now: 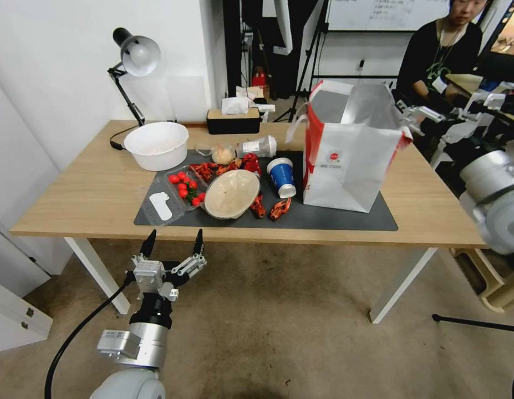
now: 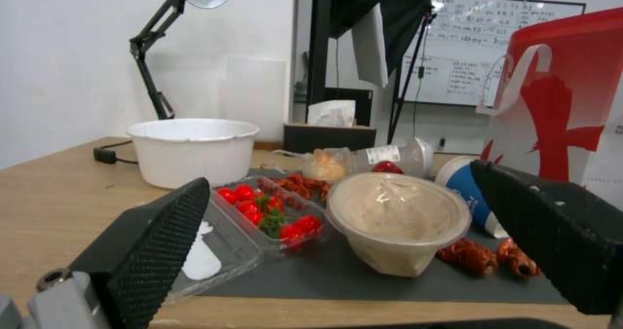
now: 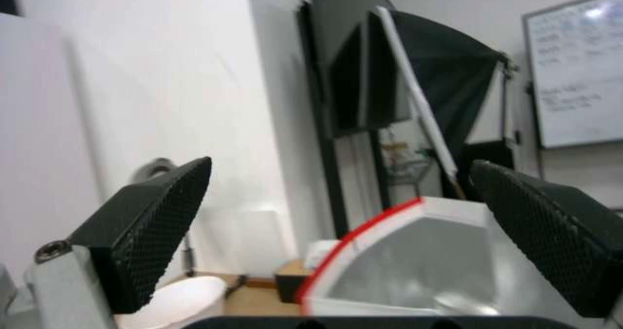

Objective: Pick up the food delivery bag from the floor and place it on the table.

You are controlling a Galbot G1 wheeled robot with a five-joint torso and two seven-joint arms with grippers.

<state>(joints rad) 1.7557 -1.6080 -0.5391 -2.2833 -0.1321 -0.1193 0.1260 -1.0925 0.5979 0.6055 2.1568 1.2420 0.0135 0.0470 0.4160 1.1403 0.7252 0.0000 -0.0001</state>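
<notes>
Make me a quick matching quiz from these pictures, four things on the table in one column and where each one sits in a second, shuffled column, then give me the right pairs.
Things:
1. food delivery bag
2. white tub
3. tissue box
4. cherry tomatoes

Places:
A. in a clear tray on the mat
B. upright at the mat's right end
C. bare wood beside the lamp base
D. far edge of the table

Pairs: 1-B, 2-C, 3-D, 4-A
</notes>
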